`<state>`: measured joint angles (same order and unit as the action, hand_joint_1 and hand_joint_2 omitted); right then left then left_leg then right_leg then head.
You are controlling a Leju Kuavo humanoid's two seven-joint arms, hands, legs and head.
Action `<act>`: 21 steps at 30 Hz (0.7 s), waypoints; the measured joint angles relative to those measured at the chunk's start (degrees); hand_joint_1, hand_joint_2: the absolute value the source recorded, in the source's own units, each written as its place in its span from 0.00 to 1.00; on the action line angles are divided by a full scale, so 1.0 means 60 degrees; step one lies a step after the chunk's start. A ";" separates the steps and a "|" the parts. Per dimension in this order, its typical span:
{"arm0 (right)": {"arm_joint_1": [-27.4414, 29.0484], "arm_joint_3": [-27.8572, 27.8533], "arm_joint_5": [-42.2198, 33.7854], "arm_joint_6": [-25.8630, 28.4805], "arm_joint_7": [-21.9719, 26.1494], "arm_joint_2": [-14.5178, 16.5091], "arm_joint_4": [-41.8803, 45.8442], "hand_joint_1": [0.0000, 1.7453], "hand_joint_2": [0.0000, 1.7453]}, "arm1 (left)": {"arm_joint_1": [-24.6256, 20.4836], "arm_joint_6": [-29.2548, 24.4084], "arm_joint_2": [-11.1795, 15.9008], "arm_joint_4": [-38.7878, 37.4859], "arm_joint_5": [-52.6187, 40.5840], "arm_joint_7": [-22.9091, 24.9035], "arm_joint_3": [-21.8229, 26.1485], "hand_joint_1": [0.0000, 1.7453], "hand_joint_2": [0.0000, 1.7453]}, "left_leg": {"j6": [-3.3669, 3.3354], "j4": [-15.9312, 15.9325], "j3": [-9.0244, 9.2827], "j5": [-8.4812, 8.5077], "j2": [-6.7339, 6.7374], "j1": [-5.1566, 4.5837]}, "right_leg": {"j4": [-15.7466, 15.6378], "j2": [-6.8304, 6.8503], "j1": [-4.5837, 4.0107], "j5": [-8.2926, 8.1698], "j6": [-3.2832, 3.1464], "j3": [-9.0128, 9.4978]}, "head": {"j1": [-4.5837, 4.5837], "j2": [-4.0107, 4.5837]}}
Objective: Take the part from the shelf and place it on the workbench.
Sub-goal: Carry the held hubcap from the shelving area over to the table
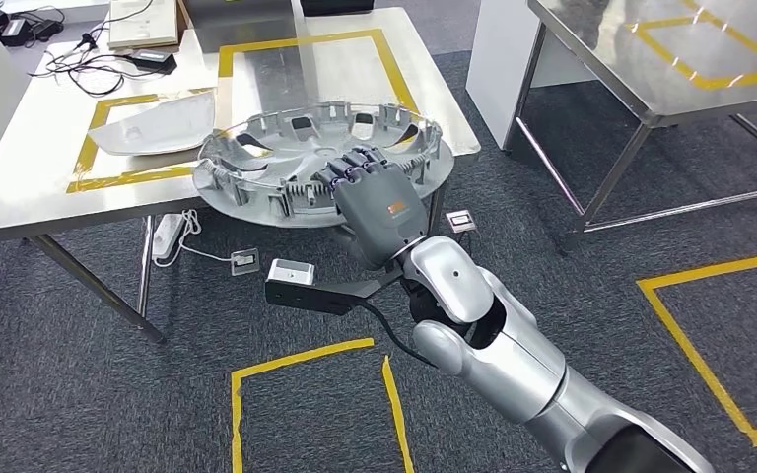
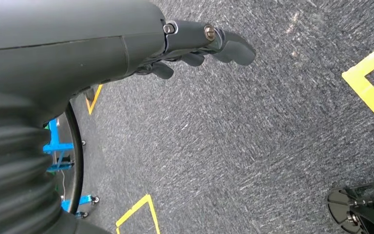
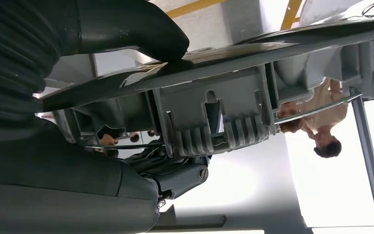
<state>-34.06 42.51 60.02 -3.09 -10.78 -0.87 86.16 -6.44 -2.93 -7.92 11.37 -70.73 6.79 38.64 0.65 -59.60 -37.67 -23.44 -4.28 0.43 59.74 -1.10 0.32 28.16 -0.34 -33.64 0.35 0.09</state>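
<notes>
the right arm (image 1: 513, 345) rises from the lower right of the head view, silver and jointed, with a black camera bracket (image 1: 301, 288) jutting from its wrist. at its end the right hand (image 1: 375, 192) grips the near rim of the part (image 1: 256, 163), a large round grey wheel cover held hollow side up. the fingers (image 1: 350, 169) curl over the rim into the hollow; in the right wrist view the thumb (image 3: 141, 31) lies against one face of the rim and darker fingers (image 3: 175, 173) close on the other, so the hand (image 3: 78, 185) is clamped on the part (image 3: 214, 117).

the part is held up above the front edge of the bench (image 1: 30, 187), toward its front right corner, with its near side hanging out past the edge over the grey carpet.

on the floor under the bench's front edge lie a white power strip (image 1: 167, 236) with its cable and small white boxes (image 1: 244, 262).

further back on the bench, just left of the part, a pale curved panel (image 1: 153, 128) lies inside a yellow tape rectangle (image 1: 89, 158). a second yellow tape rectangle (image 1: 306, 39) frames the area behind the part. at the far left corner are black cables (image 1: 79, 59) and a flat pale box (image 1: 143, 25).

a second steel table (image 1: 651, 69) stands to the right, well apart.

the left hand (image 2: 195, 46) hangs over carpet, fingers loosely curled and apart, holding nothing.
</notes>
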 joint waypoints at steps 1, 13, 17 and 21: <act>-0.0001 0.0000 -0.0001 -0.0001 -0.0001 0.0000 0.0000 1.00 1.00 | -0.0005 0.0007 0.0002 0.0000 -0.0013 0.0007 0.0000 0.00 1.00 | -0.0023 -0.0015 -0.0007 -0.0011 0.0001 -0.0010 | -0.0003 0.0000 0.0010 0.0003 0.0022 0.0001 | 0.0000 0.0000; 0.0019 -0.0005 -0.0030 -0.0062 0.0002 0.0000 0.0007 1.00 1.00 | 0.0014 0.0032 -0.0001 0.0000 -0.0010 -0.0009 -0.0004 0.00 1.00 | -0.0128 0.0126 0.0133 -0.0026 0.0133 0.0217 | 0.1592 0.0093 0.0200 0.0562 0.0429 -0.0788 | 0.0057 0.0000; 0.0009 -0.0003 -0.0030 -0.0085 0.0008 0.0013 0.0010 1.00 1.00 | 0.0014 0.0014 0.0002 -0.0002 -0.0006 -0.0024 -0.0004 0.00 1.00 | 0.0189 -0.0014 0.0079 -0.0119 0.0066 0.0236 | 0.0108 0.0009 0.0185 0.0062 0.0308 -0.0074 | 0.0064 0.0000; 0.0008 -0.0002 -0.0029 -0.0095 0.0009 0.0031 0.0014 1.00 1.00 | 0.0026 -0.0011 0.0003 -0.0003 0.0029 -0.0025 -0.0001 0.00 1.00 | 0.0397 -0.0220 -0.0038 -0.0261 0.0228 0.0260 | 0.0060 0.0108 0.0185 0.0016 -0.0015 0.0007 | 0.0039 0.0000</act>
<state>-34.01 42.50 59.84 -3.66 -10.72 -0.69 86.24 -6.29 -2.99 -7.91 11.35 -70.55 6.64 38.64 3.03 -60.93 -37.90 -25.00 -2.92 1.99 60.10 -0.46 1.43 28.26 -0.43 -33.60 0.59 0.09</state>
